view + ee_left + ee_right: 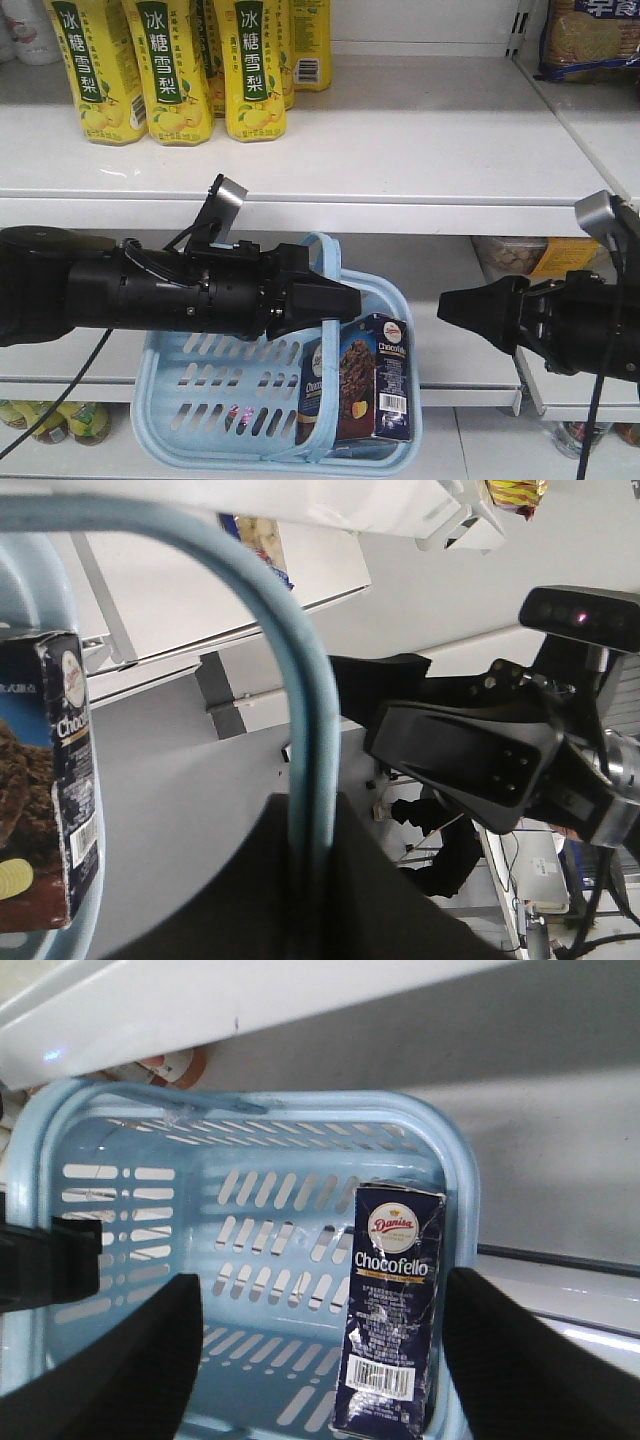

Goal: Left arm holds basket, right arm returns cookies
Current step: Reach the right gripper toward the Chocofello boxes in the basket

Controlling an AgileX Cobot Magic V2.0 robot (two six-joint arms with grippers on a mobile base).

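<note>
Right wrist shows navy cookies box (388,1310) upright inside basket (250,1158).

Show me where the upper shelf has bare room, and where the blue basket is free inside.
The white shelf is bare from the yellow pear-drink bottles rightward to its right end. Inside the light blue slotted plastic basket, the left part is free; the dark navy cookie box crowds the right wall, and the black left gripper occupies the handle.
</note>
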